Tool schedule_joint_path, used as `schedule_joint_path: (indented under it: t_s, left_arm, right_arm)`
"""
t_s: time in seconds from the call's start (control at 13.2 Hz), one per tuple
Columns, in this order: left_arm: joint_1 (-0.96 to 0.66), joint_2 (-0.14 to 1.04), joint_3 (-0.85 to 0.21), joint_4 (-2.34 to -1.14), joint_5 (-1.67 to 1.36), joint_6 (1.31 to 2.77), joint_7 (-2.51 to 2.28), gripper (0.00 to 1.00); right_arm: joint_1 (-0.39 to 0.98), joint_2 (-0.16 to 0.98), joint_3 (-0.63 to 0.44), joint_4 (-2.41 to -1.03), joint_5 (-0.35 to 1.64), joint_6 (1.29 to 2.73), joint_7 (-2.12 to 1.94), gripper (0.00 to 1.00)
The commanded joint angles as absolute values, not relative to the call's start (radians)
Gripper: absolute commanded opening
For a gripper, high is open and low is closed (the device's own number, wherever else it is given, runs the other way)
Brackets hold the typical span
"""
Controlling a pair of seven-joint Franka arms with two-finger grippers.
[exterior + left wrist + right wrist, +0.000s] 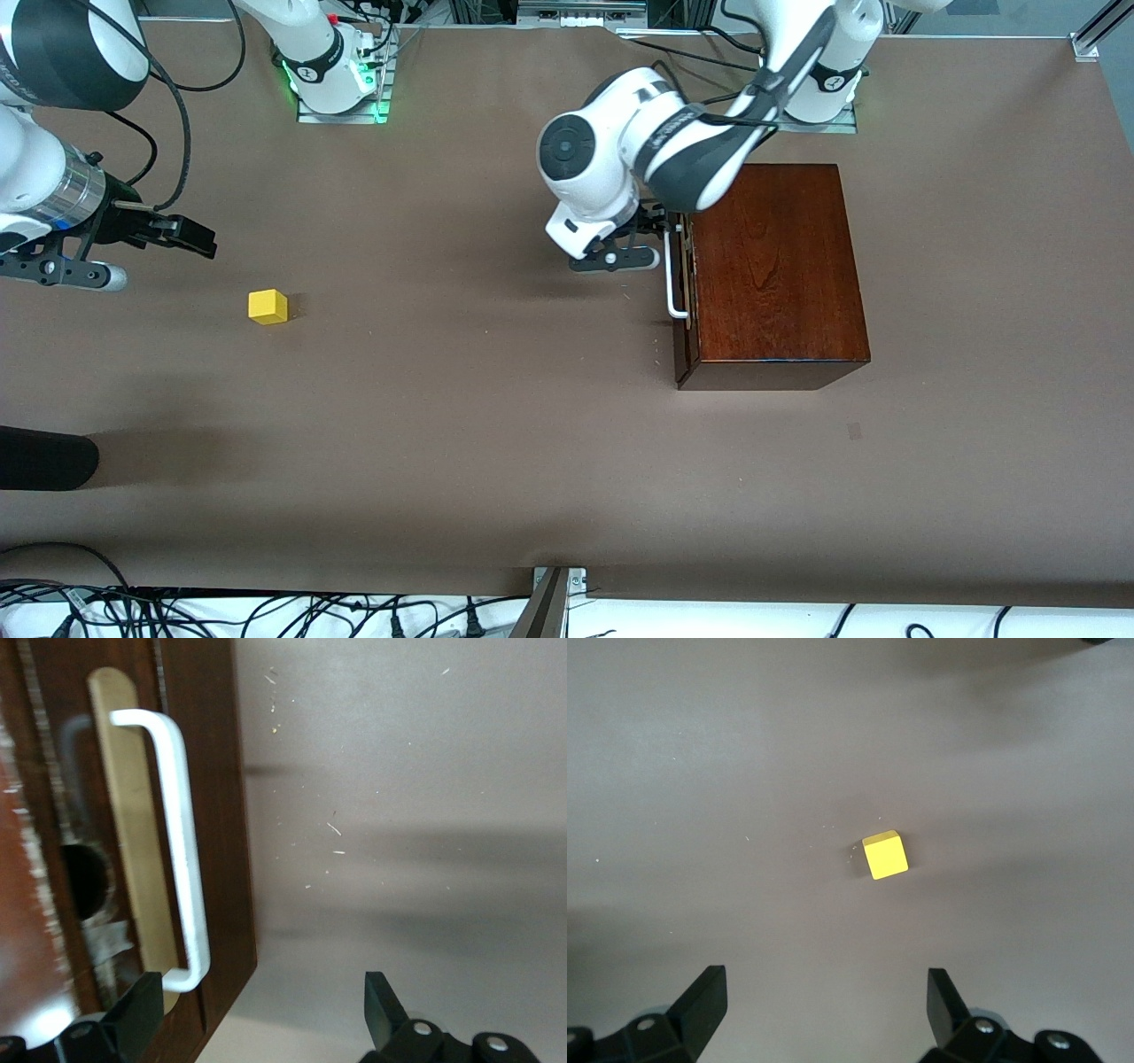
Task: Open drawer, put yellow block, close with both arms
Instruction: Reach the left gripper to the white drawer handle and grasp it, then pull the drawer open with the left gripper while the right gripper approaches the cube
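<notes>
Left gripper (pixel 257 1019) open beside upright handle (pixel 182 850), seemingly untouched.

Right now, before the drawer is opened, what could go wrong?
1. The left gripper is open beside the drawer's white handle, not around it; closing here may miss it.
2. Pulling may drag the whole wooden box.
3. The right gripper is open above the table, off from the yellow block; a straight descent could miss it.

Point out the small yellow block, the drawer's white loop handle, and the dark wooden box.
small bright yellow block (pixel 267 307), front view, top face
white loop handle (pixel 182 846), left wrist view, middle of the bar
glossy dark mahogany box (pixel 780 266), front view, top panel
</notes>
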State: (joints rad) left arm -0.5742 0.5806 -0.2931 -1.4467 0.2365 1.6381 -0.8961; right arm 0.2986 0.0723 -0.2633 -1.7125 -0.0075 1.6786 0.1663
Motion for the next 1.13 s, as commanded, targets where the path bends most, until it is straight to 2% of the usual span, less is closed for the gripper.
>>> schedule_joint_path:
  t_s: [0.0, 0.83, 1.06]
  left_arm:
    - [-0.614, 0.638, -0.279, -1.402, 0.296, 1.628, -0.91, 1.0]
    - [-0.603, 0.679, -0.218, -1.402, 0.31, 1.631, -0.905, 1.0]
    - [-0.603, 0.684, -0.213, -1.41, 0.333, 1.692, -0.907, 1.0]
  right_arm:
    - [0.295, 0.064, -0.262, -1.72, -0.006, 1.684, 0.15, 1.0]
    - [0.295, 0.066, -0.262, -1.72, -0.006, 1.684, 0.15, 1.0]
    - [0.295, 0.064, -0.262, -1.72, -0.006, 1.684, 0.15, 1.0]
